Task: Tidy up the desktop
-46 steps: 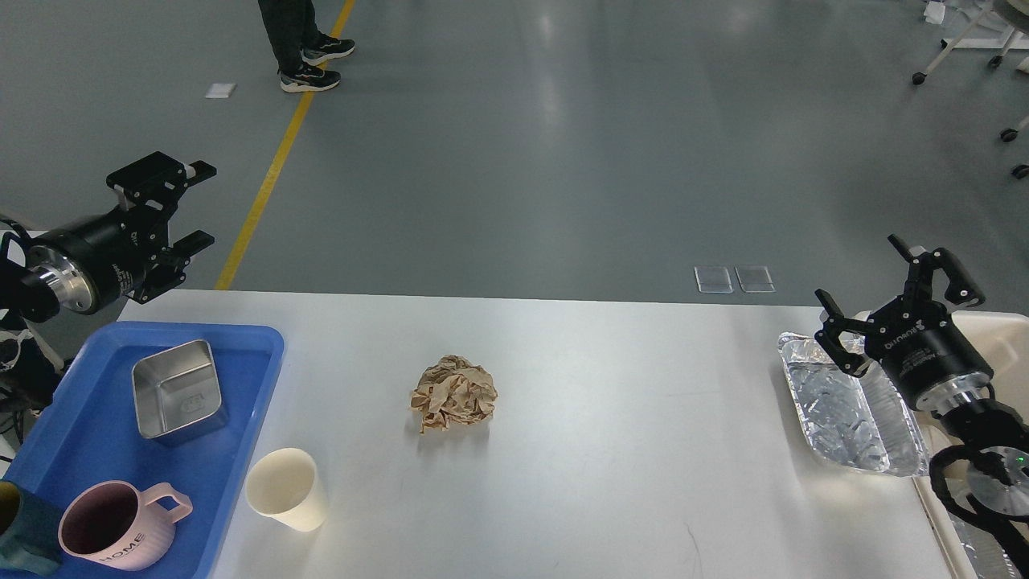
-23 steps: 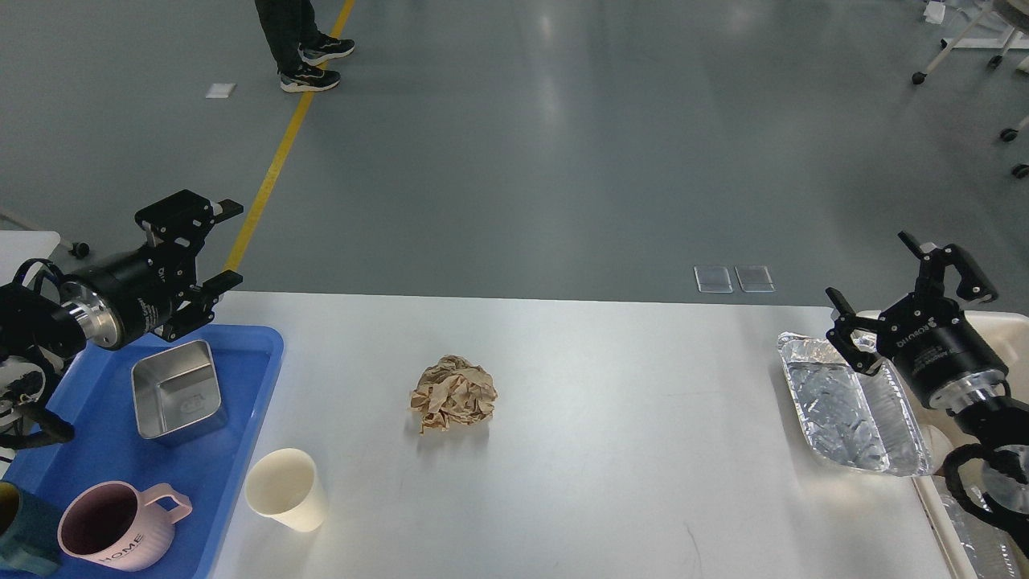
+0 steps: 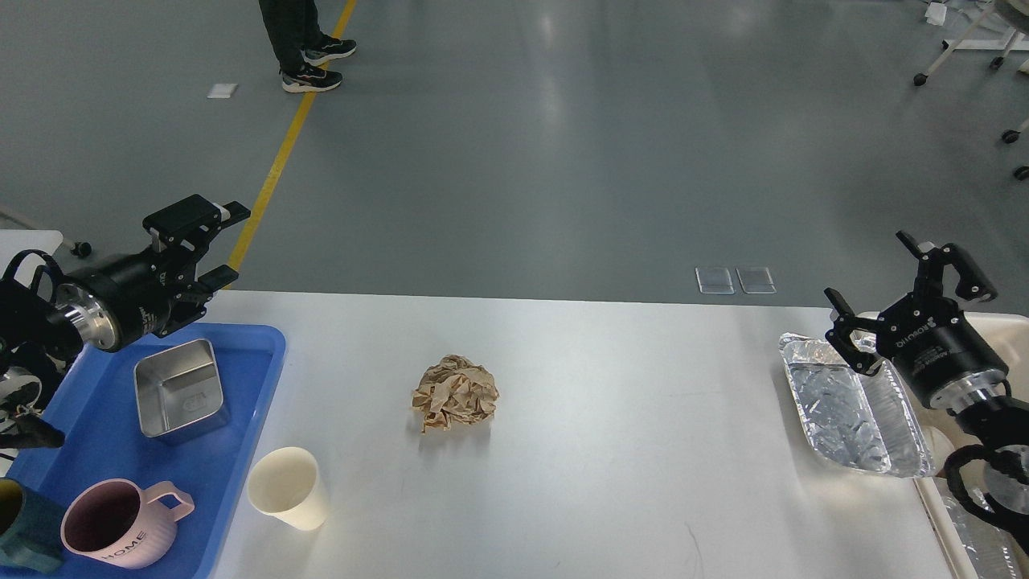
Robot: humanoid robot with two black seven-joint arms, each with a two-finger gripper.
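The light grey-white desktop (image 3: 627,418) fills the lower part of the head view. A crumpled brown paper ball (image 3: 454,394) lies near its middle. A cream paper cup (image 3: 288,487) stands at the front left, just beside the blue tray (image 3: 241,434). A crinkled foil tray (image 3: 852,414) rests at the right edge. My left gripper (image 3: 221,245) hovers open and empty above the tray's far corner. Beyond the foil tray's far end my right gripper (image 3: 904,277) is held open with nothing in it.
The blue tray holds a square metal tin (image 3: 178,389), a pink mug (image 3: 120,527) and a dark teal mug (image 3: 20,535). A beige bin (image 3: 1001,338) sits off the right edge. A person's feet (image 3: 309,64) stand on the floor beyond the table.
My left gripper has swung right and downward toward the tray's far corner. The right gripper drifted slightly right. Nothing on the desktop has moved.
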